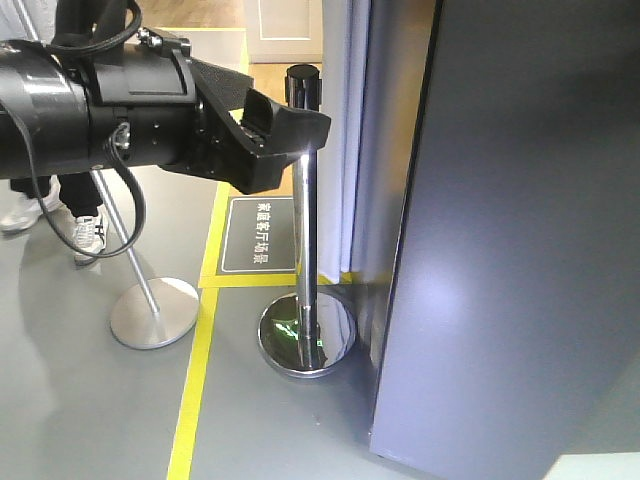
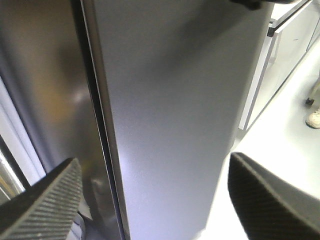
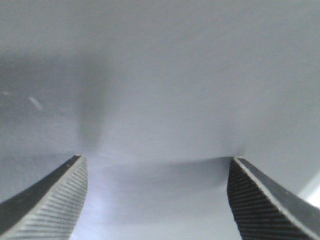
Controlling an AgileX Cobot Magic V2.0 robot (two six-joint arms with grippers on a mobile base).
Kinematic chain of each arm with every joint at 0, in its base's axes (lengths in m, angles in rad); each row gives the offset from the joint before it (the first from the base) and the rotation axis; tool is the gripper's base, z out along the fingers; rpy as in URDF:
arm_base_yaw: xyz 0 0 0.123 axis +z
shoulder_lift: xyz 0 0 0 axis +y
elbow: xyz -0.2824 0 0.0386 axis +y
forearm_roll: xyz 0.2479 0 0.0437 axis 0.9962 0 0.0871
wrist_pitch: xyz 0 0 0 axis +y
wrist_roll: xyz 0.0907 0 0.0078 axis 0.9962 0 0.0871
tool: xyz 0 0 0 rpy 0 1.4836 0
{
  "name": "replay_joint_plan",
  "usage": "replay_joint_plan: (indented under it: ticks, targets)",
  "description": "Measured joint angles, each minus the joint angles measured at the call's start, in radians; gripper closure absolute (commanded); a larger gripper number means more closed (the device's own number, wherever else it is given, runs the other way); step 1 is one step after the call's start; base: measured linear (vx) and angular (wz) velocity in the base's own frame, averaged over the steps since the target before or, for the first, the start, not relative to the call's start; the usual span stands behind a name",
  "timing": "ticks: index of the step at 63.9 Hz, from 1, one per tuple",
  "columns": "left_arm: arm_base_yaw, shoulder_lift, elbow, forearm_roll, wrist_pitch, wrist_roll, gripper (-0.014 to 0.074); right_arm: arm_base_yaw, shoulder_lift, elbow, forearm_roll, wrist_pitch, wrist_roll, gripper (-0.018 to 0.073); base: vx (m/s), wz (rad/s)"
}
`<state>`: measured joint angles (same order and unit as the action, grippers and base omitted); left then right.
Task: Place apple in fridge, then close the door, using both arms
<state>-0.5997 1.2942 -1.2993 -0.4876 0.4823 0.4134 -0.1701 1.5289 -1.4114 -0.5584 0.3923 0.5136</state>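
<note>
Grey floor (image 1: 90, 400); door (image 3: 160, 75) fills view ahead of right tool (image 3: 157, 200) (spread, empty).

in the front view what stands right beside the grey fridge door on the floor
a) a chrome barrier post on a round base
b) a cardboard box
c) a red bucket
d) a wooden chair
a: a chrome barrier post rises from a shiny round base on the grey floor, just left of the dark grey door; no bucket, chair or box shows there.
</note>
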Motion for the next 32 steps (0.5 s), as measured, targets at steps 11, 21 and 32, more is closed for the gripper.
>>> replay_joint_plan:
  ticks: [11, 21, 32]
  targets:
    - [0.000, 0.000, 0.000, 0.000, 0.000, 0.000, 0.0027, -0.003, 0.146, -0.150, 0.121, 0.022, -0.094, 0.0009, 0.00, 0.00]
    - [0.000, 0.000, 0.000, -0.001, 0.001, 0.001, 0.0027, -0.015, 0.270, -0.309, 0.251, 0.044, -0.215, 0.0009, 0.00, 0.00]
    - [0.000, 0.000, 0.000, -0.001, 0.001, 0.001, 0.0027, -0.022, 0.354, -0.425, 0.409, 0.155, -0.415, 0.0009, 0.00, 0.00]
